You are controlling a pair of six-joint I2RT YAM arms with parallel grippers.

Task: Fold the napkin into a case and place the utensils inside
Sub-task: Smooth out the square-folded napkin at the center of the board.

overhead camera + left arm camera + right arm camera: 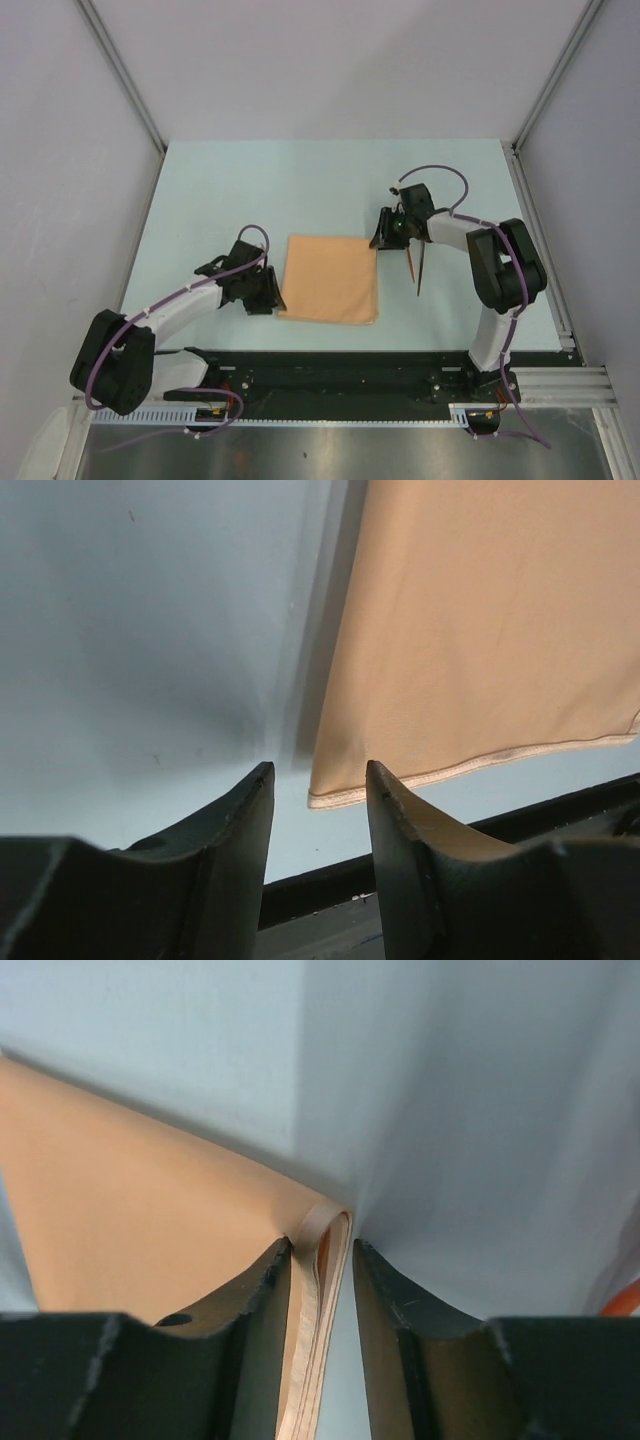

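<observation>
- Right wrist: right pincer is closing on the napkin corner's layers.
- Left pincer stands apart, napkin corner just ahead between its tips.

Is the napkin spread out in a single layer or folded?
Folded: the napkin edge shows several stacked layers between the right arm's fingers.
</observation>
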